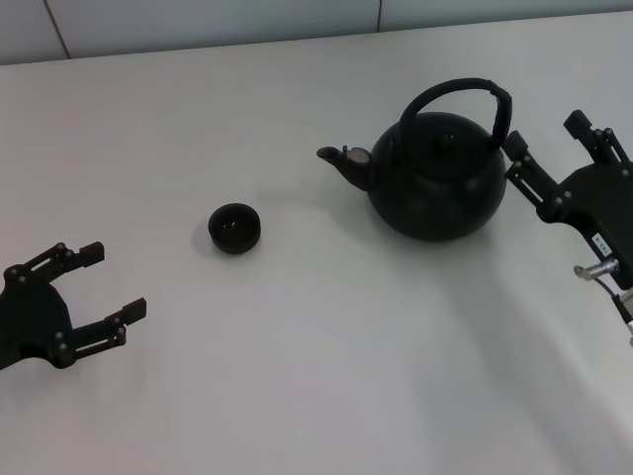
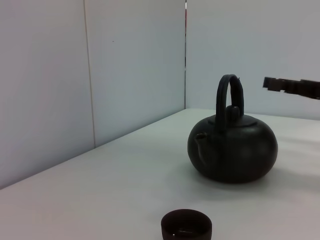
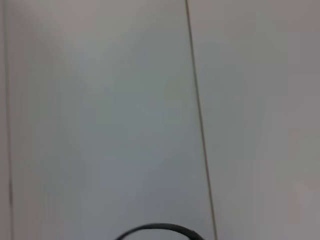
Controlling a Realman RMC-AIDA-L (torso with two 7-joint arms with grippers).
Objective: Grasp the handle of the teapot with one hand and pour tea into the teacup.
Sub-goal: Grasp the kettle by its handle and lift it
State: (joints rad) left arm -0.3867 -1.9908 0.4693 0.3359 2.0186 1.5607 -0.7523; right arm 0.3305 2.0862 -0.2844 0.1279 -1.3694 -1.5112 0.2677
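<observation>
Beside teapot (image 1: 438, 178), right gripper (image 1: 550, 145) spread

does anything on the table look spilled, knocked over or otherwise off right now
Nothing stands out. The round matte black teapot stands upright with its lid on, the small black teacup sits upright apart from it, and no spill shows on the white table.

— Any writing you can read?
— Only a small white label (image 1: 599, 240) on the right pincer (image 1: 547, 134), at the table's right side; its dark marks are too tiny to make out.
</observation>
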